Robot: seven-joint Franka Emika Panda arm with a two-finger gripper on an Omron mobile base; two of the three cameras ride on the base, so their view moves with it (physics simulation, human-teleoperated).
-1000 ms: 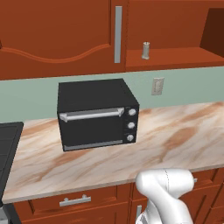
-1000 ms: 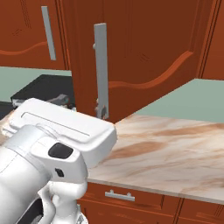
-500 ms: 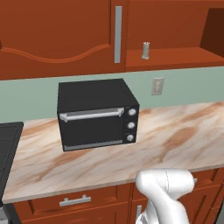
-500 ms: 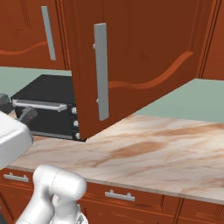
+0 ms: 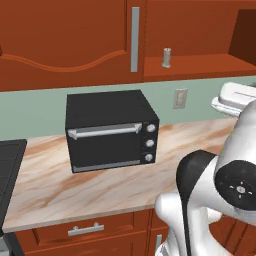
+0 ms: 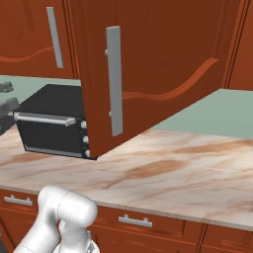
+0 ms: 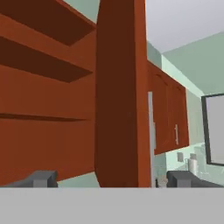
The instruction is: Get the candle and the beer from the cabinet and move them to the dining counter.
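2 dark fingers (image 7: 43,178) rise at the bottom of the hand view, set wide apart and holding nothing, with the edge of the open door (image 7: 120,96) of the cabinet (image 5: 195,35) standing between them. In the right base view that door (image 6: 148,74) swings out over the bench (image 6: 163,173), its grey bar handle (image 6: 114,81) at centre frame. In the upper right of the left base view, the candle (image 5: 166,58) stands upright on the cabinet's open lower shelf, above the wall outlet (image 5: 180,98) and right of the black toaster oven (image 5: 111,130). The beer cannot be made out. With the door already open, the likely next step is reaching for the candle: best to swing the hand clear of the door edge, approach the shelf level, and close around the candle's wider lower body. No brand, label or writing is legible anywhere.
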